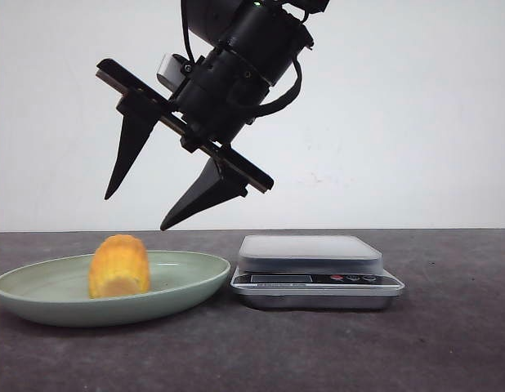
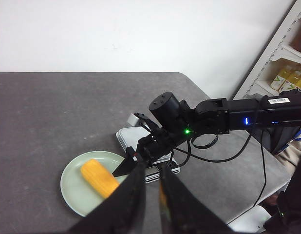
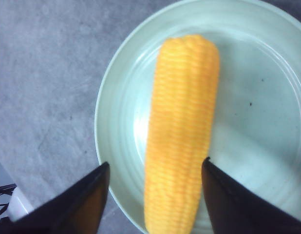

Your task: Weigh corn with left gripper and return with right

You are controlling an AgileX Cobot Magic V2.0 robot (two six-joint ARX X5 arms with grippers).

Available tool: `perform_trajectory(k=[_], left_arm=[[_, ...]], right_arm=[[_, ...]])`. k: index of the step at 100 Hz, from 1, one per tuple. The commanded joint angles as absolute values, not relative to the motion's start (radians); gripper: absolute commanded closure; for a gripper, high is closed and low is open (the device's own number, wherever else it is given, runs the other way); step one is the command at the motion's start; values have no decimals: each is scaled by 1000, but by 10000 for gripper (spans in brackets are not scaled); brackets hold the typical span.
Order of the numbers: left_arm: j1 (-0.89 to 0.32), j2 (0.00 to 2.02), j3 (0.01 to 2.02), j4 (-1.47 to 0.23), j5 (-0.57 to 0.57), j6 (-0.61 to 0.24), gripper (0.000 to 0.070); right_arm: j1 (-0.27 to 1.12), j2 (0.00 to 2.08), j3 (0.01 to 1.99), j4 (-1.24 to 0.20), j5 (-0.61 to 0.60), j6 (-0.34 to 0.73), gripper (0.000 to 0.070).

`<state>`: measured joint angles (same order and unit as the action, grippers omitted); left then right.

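The corn (image 1: pixel 119 265) lies in a pale green plate (image 1: pixel 191 276) at the left of the table. My right gripper (image 1: pixel 135 212) hangs open and empty above it, tips pointing down at the plate. In the right wrist view its fingers (image 3: pixel 92 195) stand wide apart on either side of the corn (image 3: pixel 182 126), above it and not touching. My left gripper (image 2: pixel 151 166) shows only in its own wrist view, high above the table, with its fingers nearly together and nothing between them. That view also shows the corn (image 2: pixel 99 178) and the plate (image 2: pixel 75 197).
A silver kitchen scale (image 1: pixel 310 255) with a bare top stands right beside the plate, on its right. The right arm (image 2: pixel 209 119) reaches in over the scale (image 2: pixel 128 139). The table's edge and a shelf (image 2: pixel 287 63) are off to one side.
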<state>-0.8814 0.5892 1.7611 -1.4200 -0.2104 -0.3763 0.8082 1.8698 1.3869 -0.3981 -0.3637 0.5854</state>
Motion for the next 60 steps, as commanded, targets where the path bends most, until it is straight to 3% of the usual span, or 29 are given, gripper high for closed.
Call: perform_trajectory(k=[1,6,11,45,60], left_arm=[[-891,594,1777,-1455,-213,-360,696],[-890,594,1777,-1455,-212,-361,696],[-890,594,1777,-1455,-212,-363,696],[-890,594,1777,-1456,-213,-368,696],[-890,594,1775,-1456,-215,-355,696]], right_arm=[[813,1833,1408,-366,-356,583,545],[813,1801,1408,-344,-343,562,642],[813,1757,1408,-330,-327,534,693],[865,1331,1408,-362,-1,120,693],[894,1142,1408,-435,134,32,693]])
